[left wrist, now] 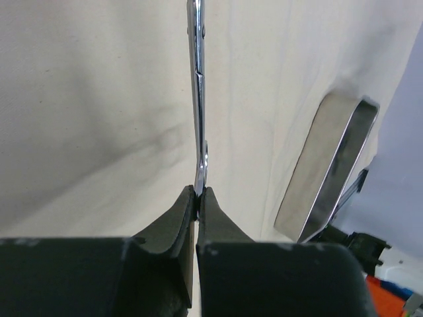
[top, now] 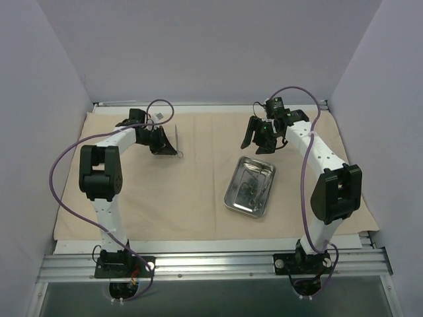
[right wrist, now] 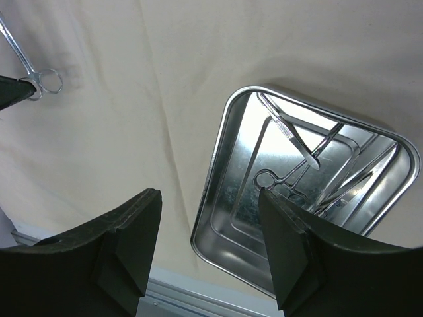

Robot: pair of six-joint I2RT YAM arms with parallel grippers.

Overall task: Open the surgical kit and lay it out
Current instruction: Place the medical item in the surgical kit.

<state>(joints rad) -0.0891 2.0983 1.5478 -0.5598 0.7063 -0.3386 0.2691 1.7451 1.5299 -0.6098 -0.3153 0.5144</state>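
Note:
The beige cloth wrap (top: 178, 191) lies spread flat over the table. The shiny steel tray (top: 250, 187) sits on it right of centre, with several ring-handled instruments (right wrist: 297, 155) inside. My left gripper (top: 174, 146) is at the back left, low over the cloth, shut on a thin ring-handled instrument (left wrist: 197, 99) that points away from it over the cloth. That instrument's ring also shows in the right wrist view (right wrist: 47, 80). My right gripper (top: 254, 141) hangs open and empty above the tray's far end; in its own view (right wrist: 210, 198) the tray (right wrist: 225, 172) lies below the fingers.
Grey walls close in the back and both sides. A metal rail (top: 211, 264) runs along the near edge by the arm bases. The tray's edge shows at the right of the left wrist view (left wrist: 330, 165). Bare cloth lies between tray and left arm.

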